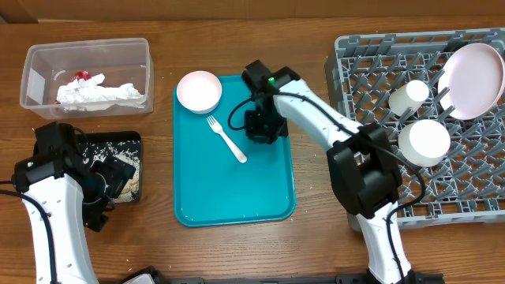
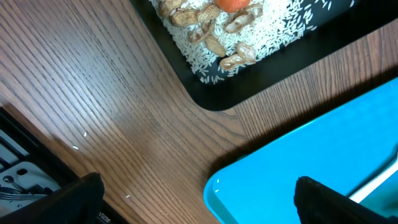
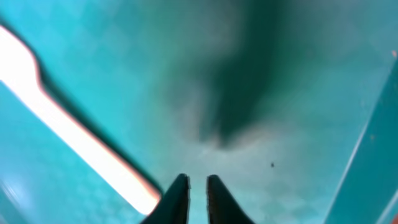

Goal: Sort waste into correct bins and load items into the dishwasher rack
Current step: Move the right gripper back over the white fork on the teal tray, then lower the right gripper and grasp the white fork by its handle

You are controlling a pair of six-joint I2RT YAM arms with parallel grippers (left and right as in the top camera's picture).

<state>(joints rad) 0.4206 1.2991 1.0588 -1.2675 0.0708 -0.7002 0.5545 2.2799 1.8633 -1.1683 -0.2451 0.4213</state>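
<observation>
Overhead: right claw [image 1: 260,126] low on the teal tray [image 1: 252,193], fork [image 1: 227,140] just beside it, bowl [image 1: 199,91] beyond, rack [image 1: 473,197] well off on the other side.
Left wrist: left claw [image 2: 196,199] released over the wood desk [image 2: 93,93], black tray [image 2: 249,87] ahead.
Right wrist: claw nearly clenched, on nothing. Likely best to open wide, shift over and straddle the fork handle; the tray looks slick.

Two white bowls [image 1: 199,91] [image 1: 424,142], one cup [image 1: 408,96], one large plate [image 1: 473,79] and one fork [image 1: 227,140]. One teal tray [image 1: 237,197], one clear tub [image 1: 28,79], one black tray [image 2: 196,93], one grey rack [image 1: 489,181]. One red wrapper [image 1: 81,76], one carrot [image 2: 231,4], several peanuts [image 2: 239,57], and napkins [image 1: 102,95] and rice grains [image 2: 273,28] too many to count.
</observation>
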